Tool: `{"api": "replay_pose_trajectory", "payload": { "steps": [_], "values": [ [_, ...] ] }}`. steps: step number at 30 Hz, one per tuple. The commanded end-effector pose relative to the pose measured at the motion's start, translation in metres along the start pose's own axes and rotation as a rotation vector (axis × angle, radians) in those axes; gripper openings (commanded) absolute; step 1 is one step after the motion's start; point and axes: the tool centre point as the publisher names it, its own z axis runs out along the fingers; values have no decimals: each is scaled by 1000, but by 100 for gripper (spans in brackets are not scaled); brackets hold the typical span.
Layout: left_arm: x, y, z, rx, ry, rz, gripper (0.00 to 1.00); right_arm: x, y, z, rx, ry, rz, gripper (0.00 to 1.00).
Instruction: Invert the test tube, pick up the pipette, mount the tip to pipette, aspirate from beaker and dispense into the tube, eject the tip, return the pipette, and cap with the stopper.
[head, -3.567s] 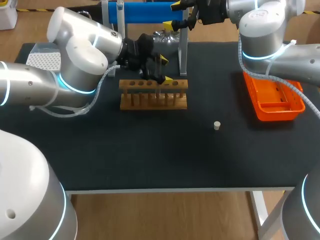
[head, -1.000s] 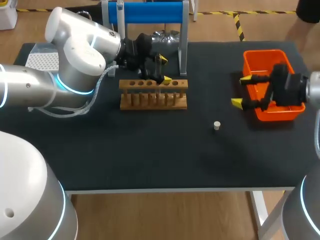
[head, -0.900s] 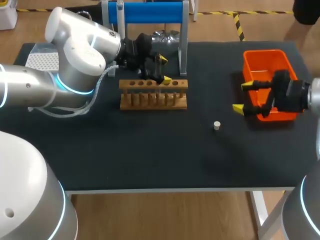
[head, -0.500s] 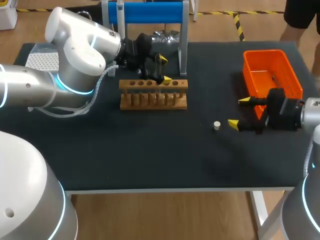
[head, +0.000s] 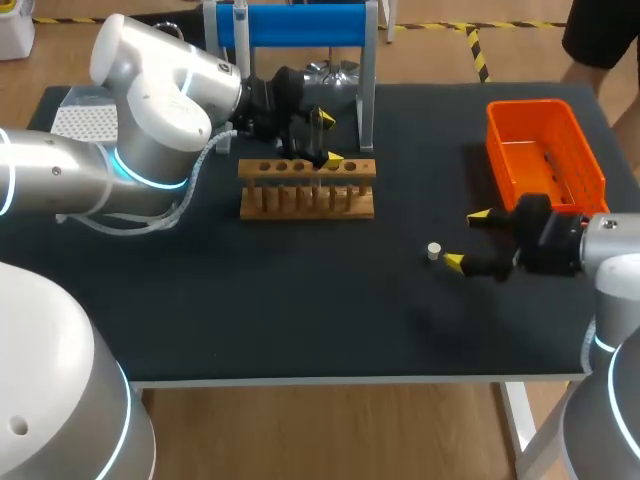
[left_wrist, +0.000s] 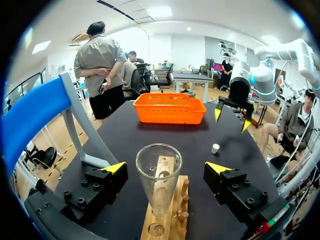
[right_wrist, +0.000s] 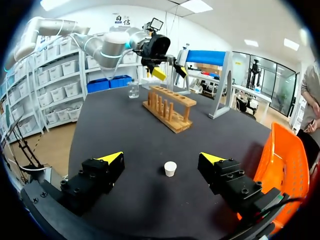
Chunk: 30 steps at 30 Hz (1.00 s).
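Right gripper (head: 467, 239): fingers wide apart, holding nothing. Stopper (head: 434, 251) on table (head: 300, 290), just ahead of tips. Left gripper (head: 331, 138): fingers spread either side of test tube (left_wrist: 159, 182), not touching. Tube upright in rack (head: 307, 190).

The clear glass test tube (left_wrist: 159, 182) stands upright, mouth up, in the wooden rack (head: 307, 187), untouched between the spread fingers of my left hand (left_wrist: 166, 167). The small white stopper (head: 433, 251) sits on the black counter (head: 300, 300), just ahead of my right hand (head: 466, 239).
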Motion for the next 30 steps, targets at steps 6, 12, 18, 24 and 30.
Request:
{"api": "replay_pose_trajectory", "payload": {
  "steps": [6, 12, 18, 24, 30],
  "values": [
    [-1, 0, 0, 0, 5, 0, 100, 2, -8, 19, 17, -7, 6, 100],
    [-1, 0, 0, 0, 5, 0, 100, 4, -12, 28, 23, 2, 18, 100],
    [-1, 0, 0, 0, 5, 0, 100, 4, -17, 35, 37, 12, 25, 100],
    [-1, 0, 0, 0, 5, 0, 100, 3, -22, 40, 49, 13, 37, 100],
    [-1, 0, 0, 0, 5, 0, 100, 2, -24, 44, 54, 15, 46, 100]
  ]
}}
